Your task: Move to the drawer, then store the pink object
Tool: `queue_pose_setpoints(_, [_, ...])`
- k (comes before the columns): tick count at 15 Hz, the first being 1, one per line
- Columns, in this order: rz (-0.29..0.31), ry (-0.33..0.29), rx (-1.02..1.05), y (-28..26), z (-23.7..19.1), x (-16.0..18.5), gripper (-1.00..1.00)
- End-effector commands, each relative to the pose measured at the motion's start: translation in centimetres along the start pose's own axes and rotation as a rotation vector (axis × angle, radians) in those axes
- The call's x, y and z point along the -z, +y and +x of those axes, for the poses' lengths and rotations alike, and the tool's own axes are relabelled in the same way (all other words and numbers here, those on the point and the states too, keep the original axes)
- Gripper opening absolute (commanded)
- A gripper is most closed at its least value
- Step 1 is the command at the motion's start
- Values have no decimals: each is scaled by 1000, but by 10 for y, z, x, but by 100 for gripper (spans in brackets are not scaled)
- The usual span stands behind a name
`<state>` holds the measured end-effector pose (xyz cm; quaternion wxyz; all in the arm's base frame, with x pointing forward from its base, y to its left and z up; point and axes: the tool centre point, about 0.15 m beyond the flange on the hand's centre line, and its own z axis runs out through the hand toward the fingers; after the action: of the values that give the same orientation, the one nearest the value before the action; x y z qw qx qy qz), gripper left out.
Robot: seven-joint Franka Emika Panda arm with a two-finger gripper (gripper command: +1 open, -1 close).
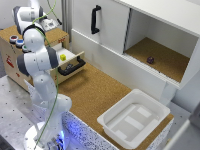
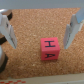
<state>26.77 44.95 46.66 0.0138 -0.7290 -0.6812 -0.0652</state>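
The pink object (image 2: 51,49) is a small cube with black letters, lying on a cork surface in the wrist view. My gripper (image 2: 38,45) hangs open above it, one finger (image 2: 7,30) to one side and the other finger (image 2: 74,27) to the other, neither touching it. In the exterior view the gripper (image 1: 49,23) is over the top of the light-brown cabinet (image 1: 59,36), and the arm hides the cube. The drawer (image 1: 70,61) stands pulled open below, with its black bar handle (image 1: 71,68) toward the cork floor.
A yellow item (image 1: 63,57) lies in the drawer. Small blue and red items (image 1: 16,40) sit on the cabinet top. A white tub (image 1: 134,117) stands at the exterior view's lower right. A tall white door (image 1: 102,22) and an open cupboard holding a dark object (image 1: 150,59) are behind.
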Motion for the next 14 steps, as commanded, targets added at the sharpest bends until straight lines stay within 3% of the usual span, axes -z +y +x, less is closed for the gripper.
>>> queue_pose_setpoints(1, [72, -157, 6, 33, 35, -18, 100])
queue_pose_setpoints(3, [92, -170, 4, 36, 33, -28, 100])
queue_pose_setpoints(4, [95, -163, 3, 37, 33, -29, -100])
queue_pose_setpoints(14, [79, -182, 5, 15, 23, -21, -100])
